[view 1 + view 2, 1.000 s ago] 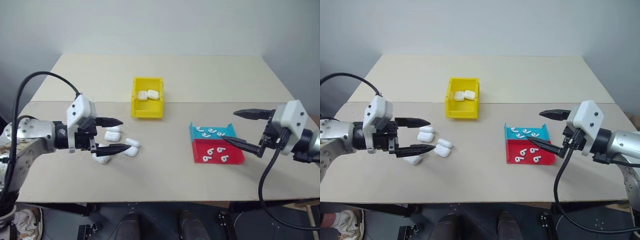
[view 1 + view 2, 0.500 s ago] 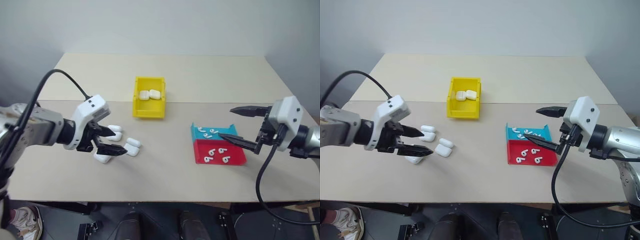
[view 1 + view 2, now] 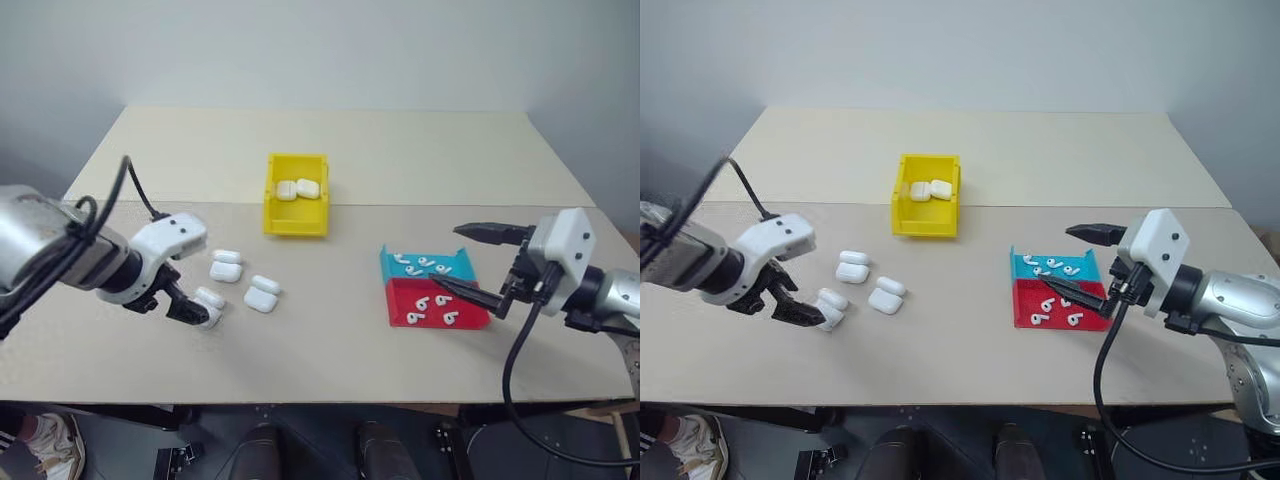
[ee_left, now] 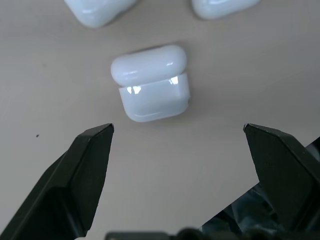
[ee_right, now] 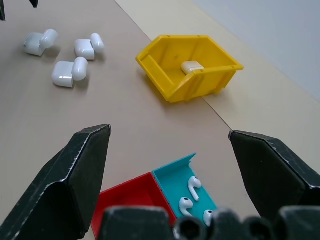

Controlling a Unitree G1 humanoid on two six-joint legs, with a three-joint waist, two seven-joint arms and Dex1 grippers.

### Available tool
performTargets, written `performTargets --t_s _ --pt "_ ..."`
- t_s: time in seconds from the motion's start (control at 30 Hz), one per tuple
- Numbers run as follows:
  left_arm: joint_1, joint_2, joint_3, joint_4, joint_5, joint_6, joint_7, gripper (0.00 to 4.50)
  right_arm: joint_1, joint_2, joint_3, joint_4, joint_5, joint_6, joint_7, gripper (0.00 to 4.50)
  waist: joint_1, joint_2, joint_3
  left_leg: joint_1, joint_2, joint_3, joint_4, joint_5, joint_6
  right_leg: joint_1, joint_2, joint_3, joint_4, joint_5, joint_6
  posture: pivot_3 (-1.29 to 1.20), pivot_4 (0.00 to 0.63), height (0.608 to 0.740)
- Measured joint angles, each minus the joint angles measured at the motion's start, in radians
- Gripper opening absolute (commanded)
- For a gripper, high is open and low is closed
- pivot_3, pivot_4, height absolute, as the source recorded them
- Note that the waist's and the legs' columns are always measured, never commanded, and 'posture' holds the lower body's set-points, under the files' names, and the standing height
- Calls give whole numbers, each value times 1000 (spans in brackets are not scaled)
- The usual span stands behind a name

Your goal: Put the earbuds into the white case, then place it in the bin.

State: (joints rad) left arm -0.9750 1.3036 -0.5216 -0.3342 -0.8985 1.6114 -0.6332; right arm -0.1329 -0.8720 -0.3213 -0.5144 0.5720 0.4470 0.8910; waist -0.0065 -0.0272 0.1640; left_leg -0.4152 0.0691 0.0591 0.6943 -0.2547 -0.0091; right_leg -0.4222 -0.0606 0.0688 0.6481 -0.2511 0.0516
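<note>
Left pincer (image 4: 177,130) tipped down, spread above white case (image 4: 151,82)

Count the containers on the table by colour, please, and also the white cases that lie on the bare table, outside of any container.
yellow bin: 1
teal tray: 1
red tray: 1
white cases on the bare table: 3
Total: 6

left pincer (image 4: 177,129) – agape, angled down | right pincer (image 3: 463,258) – agape, level
</note>
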Motion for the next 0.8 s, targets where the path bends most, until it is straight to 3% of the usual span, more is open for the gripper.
performTargets --t_s 0.63,0.8 --pt "-32 -210 -121 185 -30 0 250 4500 45 30 12 -76 5 9 -60 4436 18 0 0 0 0 0 1 0 0 0 0 0 1 0 0 0 150 740" --pt "-32 -217 -165 216 -17 1 280 4500 56 30 12 -86 23 16 -65 4436 16 0 0 0 0 0 1 0 0 0 0 0 0 0 0 0 150 740"
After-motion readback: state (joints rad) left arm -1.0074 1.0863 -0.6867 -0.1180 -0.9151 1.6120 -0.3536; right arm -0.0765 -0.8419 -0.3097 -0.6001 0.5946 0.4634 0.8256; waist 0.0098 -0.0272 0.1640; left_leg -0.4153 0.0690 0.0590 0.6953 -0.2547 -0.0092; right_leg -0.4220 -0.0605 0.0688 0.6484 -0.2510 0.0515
